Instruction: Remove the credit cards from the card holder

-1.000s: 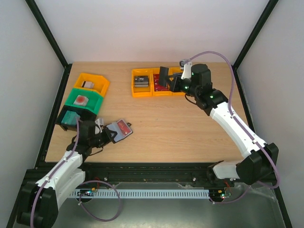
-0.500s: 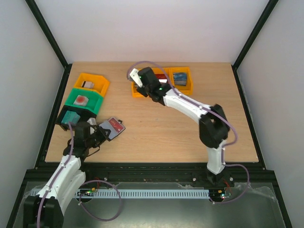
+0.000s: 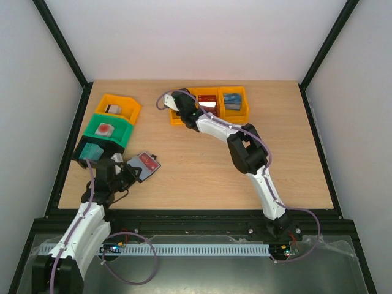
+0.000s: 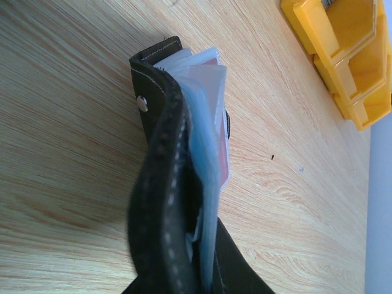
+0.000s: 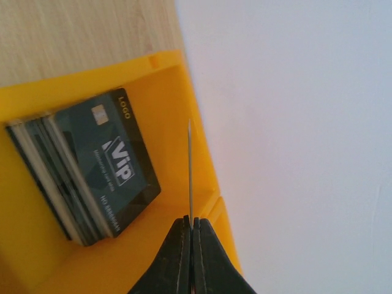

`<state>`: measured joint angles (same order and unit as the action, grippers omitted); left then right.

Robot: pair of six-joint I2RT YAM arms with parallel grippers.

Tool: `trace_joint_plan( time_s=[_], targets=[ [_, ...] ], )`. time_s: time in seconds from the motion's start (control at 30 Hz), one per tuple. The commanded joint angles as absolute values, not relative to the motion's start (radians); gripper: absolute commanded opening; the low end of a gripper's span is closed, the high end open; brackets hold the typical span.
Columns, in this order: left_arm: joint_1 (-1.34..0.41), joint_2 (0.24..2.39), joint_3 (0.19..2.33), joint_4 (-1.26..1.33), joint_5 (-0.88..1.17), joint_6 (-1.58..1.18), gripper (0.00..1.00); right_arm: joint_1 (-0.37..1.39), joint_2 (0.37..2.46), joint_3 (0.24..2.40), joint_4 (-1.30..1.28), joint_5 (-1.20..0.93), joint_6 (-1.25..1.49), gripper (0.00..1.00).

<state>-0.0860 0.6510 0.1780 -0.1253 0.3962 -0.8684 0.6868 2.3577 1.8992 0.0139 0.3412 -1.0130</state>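
The black card holder [image 3: 144, 165] hangs just above the table at the near left, with my left gripper [image 3: 127, 172] shut on its lower end. In the left wrist view the card holder [image 4: 160, 202] stands edge-on, its clear sleeves [image 4: 207, 116] fanned out and a red credit card [image 4: 225, 166] showing among them. My right gripper [image 5: 192, 225] is shut on one credit card [image 5: 190, 165], seen edge-on as a thin line over the leftmost orange bin [image 5: 165, 79]. A stack of dark credit cards [image 5: 101, 165] lies in that bin.
Three orange bins [image 3: 235, 113] stand in a row at the back; the middle one holds reddish cards [image 3: 207, 101], the right one a stack of bluish cards [image 3: 231, 99]. At the far left stand an orange bin [image 3: 120, 105], a green bin [image 3: 111, 130] and a black bin [image 3: 91, 150].
My right arm has swung left from the middle bins to the leftmost orange bin, still shut on a card. The left gripper has drawn the card holder slightly left.
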Motion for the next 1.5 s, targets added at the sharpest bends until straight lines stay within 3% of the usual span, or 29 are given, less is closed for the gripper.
trace_joint_plan(
  time_s=[0.0, 0.23, 0.57, 1.1, 1.13, 1.2, 1.37, 1.47],
  targets=[
    [-0.073, 0.64, 0.173, -0.109, 0.408, -0.871, 0.02, 0.658, 2.408, 1.968, 0.059, 0.362, -1.103, 0.01],
    [-0.067, 0.637, 0.167, -0.097, 0.402, -0.871, 0.02, 0.657, 2.446, 1.992, 0.005, 0.227, -1.082, 0.02],
    [-0.059, 0.626, 0.158, -0.077, 0.404, -0.874, 0.02, 0.68, 2.476, 1.997, -0.019, 0.192, -1.085, 0.02],
    [-0.049, 0.616, 0.152, -0.071, 0.408, -0.879, 0.02, 0.657, 2.548, 2.068, 0.048, 0.269, -1.062, 0.02],
    [-0.049, 0.617, 0.153, -0.07, 0.409, -0.879, 0.02, 0.657, 2.551, 2.071, 0.058, 0.266, -1.058, 0.05],
    [-0.048, 0.616, 0.153, -0.071, 0.412, -0.879, 0.02, 0.655, 2.558, 2.067, 0.077, 0.266, -1.054, 0.2],
    [-0.043, 0.612, 0.151, -0.067, 0.413, -0.878, 0.02, 0.655, 2.539, 2.073, 0.033, 0.277, -1.041, 0.73],
    [-0.043, 0.611, 0.15, -0.064, 0.415, -0.88, 0.02, 0.654, 2.511, 2.073, 0.021, 0.293, -1.043, 0.99]
  ],
)
